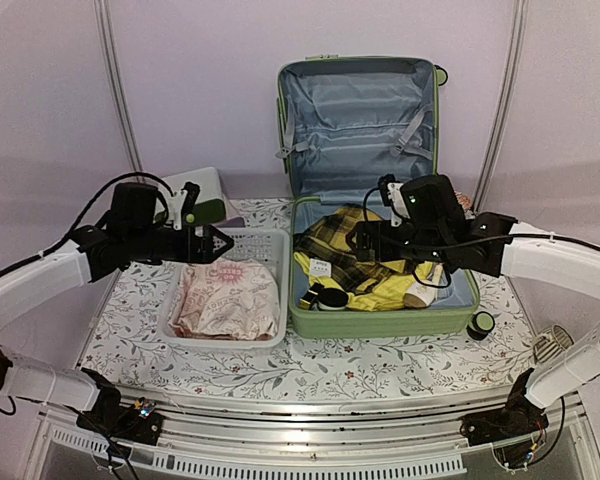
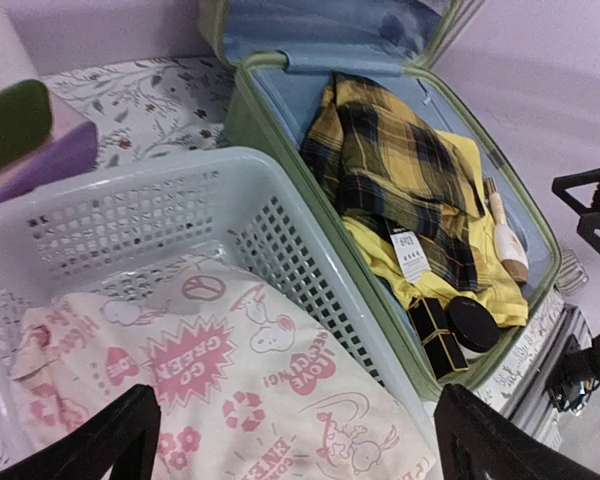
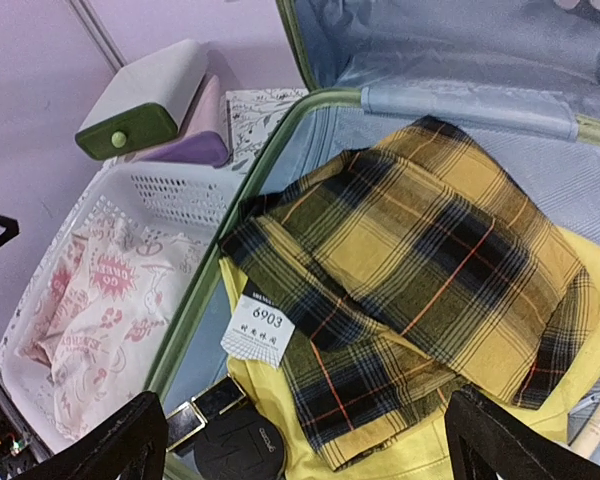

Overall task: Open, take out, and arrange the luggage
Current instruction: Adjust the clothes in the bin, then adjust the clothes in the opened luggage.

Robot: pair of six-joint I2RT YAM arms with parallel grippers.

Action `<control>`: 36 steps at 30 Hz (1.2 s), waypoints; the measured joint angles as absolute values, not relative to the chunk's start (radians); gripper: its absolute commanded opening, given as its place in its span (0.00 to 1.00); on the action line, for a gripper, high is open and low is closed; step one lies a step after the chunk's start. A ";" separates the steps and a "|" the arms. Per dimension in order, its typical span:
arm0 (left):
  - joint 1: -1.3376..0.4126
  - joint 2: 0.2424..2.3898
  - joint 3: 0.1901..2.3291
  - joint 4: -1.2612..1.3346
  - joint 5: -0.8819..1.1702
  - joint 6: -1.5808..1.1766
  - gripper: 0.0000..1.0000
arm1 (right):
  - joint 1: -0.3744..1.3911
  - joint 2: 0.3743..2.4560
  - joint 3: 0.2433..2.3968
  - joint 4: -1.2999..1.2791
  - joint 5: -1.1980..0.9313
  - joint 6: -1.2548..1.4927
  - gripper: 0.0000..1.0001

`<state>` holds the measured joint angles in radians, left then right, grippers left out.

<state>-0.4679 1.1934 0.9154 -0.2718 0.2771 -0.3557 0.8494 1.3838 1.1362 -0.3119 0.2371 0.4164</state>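
The light-green luggage [image 1: 380, 322] lies open on the table, lid upright with grey-blue lining [image 1: 358, 120]. Inside lie a yellow-and-black plaid garment [image 3: 430, 270], a yellow cloth [image 1: 380, 292], a white tag [image 3: 258, 330], a black round compact [image 3: 242, 450] and a black-and-gold case [image 2: 438, 338]. My right gripper [image 3: 302, 440] is open and empty, hovering over the plaid garment. My left gripper [image 2: 290, 440] is open and empty above the pink-printed white cloth [image 2: 230, 390] in the white perforated basket [image 1: 275, 240].
A small white-and-green drawer box [image 1: 205, 195] sits on a purple item [image 3: 190, 140] behind the basket. A small round black-and-green object [image 1: 480, 324] and a round metal item [image 1: 552, 342] lie right of the luggage. The floral tablecloth [image 1: 330, 370] covers the table.
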 measured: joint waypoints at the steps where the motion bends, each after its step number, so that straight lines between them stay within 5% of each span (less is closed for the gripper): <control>1: -0.466 1.159 0.904 -0.270 0.247 -0.355 0.98 | 0.848 1.391 1.168 -0.336 0.259 0.420 0.99; 9: -0.464 1.001 0.775 -0.162 0.297 -0.352 0.98 | 0.825 1.407 1.207 -0.337 0.327 0.386 0.99; 19: -0.506 1.107 0.773 -0.008 0.482 -0.363 0.98 | 0.702 1.347 1.122 -0.337 0.279 0.363 0.99; 36: -0.710 1.257 0.808 0.166 0.478 -0.334 0.98 | 0.434 1.245 1.030 -0.339 0.033 0.400 0.99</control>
<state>-0.7097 1.2572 0.8082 0.1658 0.4778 -0.3336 0.4339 1.2449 1.0302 -0.3389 0.0326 0.4000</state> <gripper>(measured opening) 0.981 0.988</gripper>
